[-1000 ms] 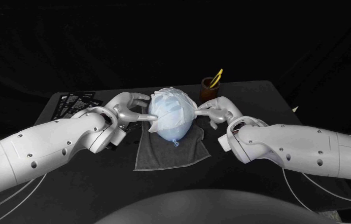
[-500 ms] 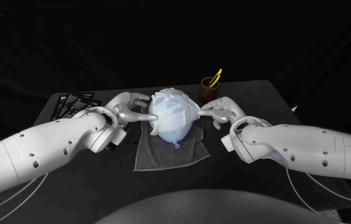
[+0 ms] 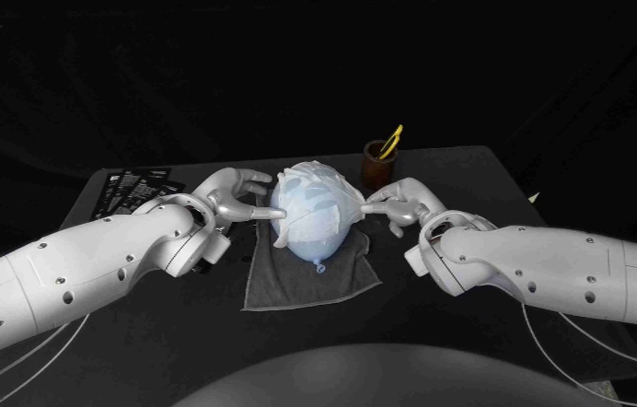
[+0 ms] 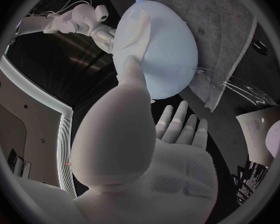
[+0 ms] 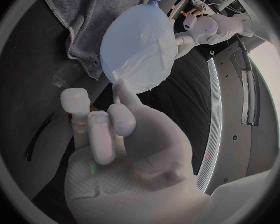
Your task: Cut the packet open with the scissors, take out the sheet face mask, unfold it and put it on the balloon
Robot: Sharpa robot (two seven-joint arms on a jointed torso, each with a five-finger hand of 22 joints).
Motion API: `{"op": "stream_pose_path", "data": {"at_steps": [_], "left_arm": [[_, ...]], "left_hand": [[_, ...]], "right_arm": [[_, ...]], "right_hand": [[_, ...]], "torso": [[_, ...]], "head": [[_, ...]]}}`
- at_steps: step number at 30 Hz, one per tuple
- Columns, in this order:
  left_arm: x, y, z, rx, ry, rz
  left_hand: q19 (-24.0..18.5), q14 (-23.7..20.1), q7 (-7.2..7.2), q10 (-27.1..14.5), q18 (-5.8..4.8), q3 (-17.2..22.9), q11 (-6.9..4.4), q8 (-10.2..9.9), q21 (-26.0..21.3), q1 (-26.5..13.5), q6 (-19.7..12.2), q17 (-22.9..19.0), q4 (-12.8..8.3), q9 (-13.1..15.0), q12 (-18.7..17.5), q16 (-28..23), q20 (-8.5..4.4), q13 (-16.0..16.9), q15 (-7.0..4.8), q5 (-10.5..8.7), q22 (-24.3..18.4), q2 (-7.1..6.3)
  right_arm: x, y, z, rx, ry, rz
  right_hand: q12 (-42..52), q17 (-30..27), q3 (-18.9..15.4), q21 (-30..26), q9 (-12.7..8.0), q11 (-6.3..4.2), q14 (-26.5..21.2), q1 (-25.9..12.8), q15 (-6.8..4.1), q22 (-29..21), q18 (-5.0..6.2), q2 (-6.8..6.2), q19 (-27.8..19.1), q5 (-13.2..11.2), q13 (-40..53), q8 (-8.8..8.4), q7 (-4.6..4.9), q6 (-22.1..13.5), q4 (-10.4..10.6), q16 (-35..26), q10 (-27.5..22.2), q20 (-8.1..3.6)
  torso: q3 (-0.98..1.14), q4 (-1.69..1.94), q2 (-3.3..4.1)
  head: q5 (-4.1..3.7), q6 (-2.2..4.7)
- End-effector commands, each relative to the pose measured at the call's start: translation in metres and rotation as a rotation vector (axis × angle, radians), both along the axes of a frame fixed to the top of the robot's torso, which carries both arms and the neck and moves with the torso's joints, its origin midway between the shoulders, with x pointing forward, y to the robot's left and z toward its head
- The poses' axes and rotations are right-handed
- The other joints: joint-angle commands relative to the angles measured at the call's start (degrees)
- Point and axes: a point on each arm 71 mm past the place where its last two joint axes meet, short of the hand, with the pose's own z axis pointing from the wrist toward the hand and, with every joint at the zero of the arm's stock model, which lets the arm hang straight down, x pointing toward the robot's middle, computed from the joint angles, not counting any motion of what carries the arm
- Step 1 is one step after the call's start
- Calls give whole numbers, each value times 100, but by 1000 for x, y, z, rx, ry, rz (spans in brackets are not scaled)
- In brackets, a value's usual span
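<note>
- I judge we are in the last step: the sheet face mask [image 3: 316, 188] is out, unfolded and draped over the balloon [image 3: 313, 230], so what remains is seating it.
- The balloon lies on a grey towel [image 3: 308, 283] at mid-table, knot towards me, between my two hands.
- My left hand [image 3: 228, 195] holds nothing. One finger [image 4: 135, 59] lies pressed along the balloon's side over the mask, and the others are spread apart.
- My right hand [image 3: 405, 203] pinches the mask's edge between thumb and finger on the opposite side, with the rest curled in.
- The scissors [image 3: 393, 140] stand in a brown cup [image 3: 378, 161] behind the balloon, so cutting looks finished. Dark packets [image 3: 133, 186] lie near the left arm.
- Next, I think, I should smooth the bunched far end flat with light, even pressure from both sides. A harder push on one side could roll the balloon off the towel.
</note>
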Motion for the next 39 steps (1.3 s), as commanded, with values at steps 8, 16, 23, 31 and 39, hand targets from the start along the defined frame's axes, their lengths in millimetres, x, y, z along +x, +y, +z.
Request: {"op": "stream_pose_path", "data": {"at_steps": [8,16,23,31,39], "left_arm": [[1,0,0,4,7,13],[1,1,-1,8,10,16],[1,0,-1,8,10,13],[0,0,0,-3,9,10],[0,2,0,-9,7,11]], "left_hand": [[-31,-34,808,25,72,-18,3,19,-3,-51,36,-5,-4,6,29,-22,2,-5,-3,21,-4,-3],[-29,-41,809,18,72,-15,3,18,-2,-54,32,-6,-5,5,28,-25,3,-6,-2,22,-3,-2],[-29,-41,809,18,72,-15,3,18,-2,-54,32,-6,-5,5,28,-25,3,-6,-2,22,-3,-2],[-20,-48,809,17,72,-15,4,21,0,-55,34,-8,-5,7,29,-28,3,-7,-1,22,-1,-2],[-17,-58,809,12,72,-13,3,19,1,-55,29,-10,-5,5,29,-30,2,-8,-2,22,-1,-2]], "right_arm": [[4,-4,-3,-70,-3,39],[6,-3,-4,-86,-23,63],[6,1,-4,-68,-22,106],[4,6,-6,-39,14,167],[7,-6,-11,-55,50,136]], "right_hand": [[1108,1510,105,41,188,-405,782,98,-356,17,87,34,26,14,4752,102,-114,168,-59,20,977,-24],[1108,1510,119,39,194,-406,782,83,-357,17,87,20,22,14,4752,103,-113,168,-57,20,977,-26],[1108,1510,127,-200,187,-326,782,-174,-299,-215,130,-119,-192,13,4752,-61,-13,-162,-25,20,977,2],[-275,137,-950,-1414,-70,111,281,-1075,79,-1261,313,-634,-1145,17,3492,-816,455,-1385,110,-396,192,371],[-533,-124,-1316,-1608,-46,118,152,-924,102,-1374,349,-442,-1171,11,3234,-724,480,-1454,23,-498,53,445]], "torso": [[8,-2,4],[6,2,6],[-4,-2,-3],[-7,1,-1],[-17,-1,2]], "head": [[-1,0],[10,0],[20,0],[29,0],[21,0]]}}
